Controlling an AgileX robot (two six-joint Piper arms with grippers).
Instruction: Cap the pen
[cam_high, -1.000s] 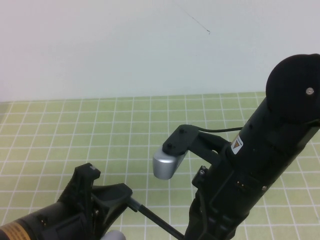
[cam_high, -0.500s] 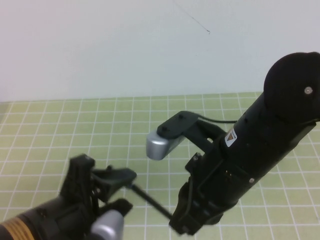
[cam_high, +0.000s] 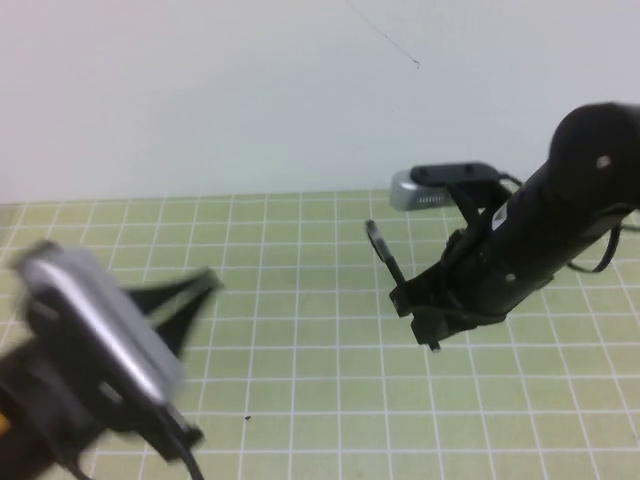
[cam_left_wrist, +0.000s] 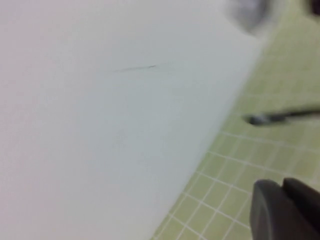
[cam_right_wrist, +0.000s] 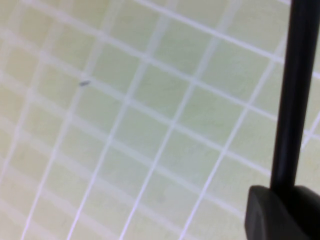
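The pen (cam_high: 385, 257) is a thin black stick held above the green mat, slanting up and to the left out of my right gripper (cam_high: 404, 290), which is shut on its lower part. Its free end (cam_high: 371, 230) looks greyish and slightly thicker. In the right wrist view the pen (cam_right_wrist: 296, 90) rises as a black rod from the right gripper (cam_right_wrist: 290, 195). My left gripper (cam_high: 205, 282) is blurred at the lower left, well apart from the pen. The left wrist view shows the left gripper (cam_left_wrist: 283, 186) shut on nothing, and the pen (cam_left_wrist: 287, 116) across the mat from it.
A green grid mat (cam_high: 300, 330) covers the table up to a white wall (cam_high: 200, 90). The silver wrist camera (cam_high: 95, 320) rides on the left arm, and another camera (cam_high: 430, 188) sits on the right arm. A small dark speck (cam_high: 247, 418) lies on the mat.
The left gripper let go of the pen's end, shut again and swung away to the left. The right arm sank and carried the pen back and to the right.
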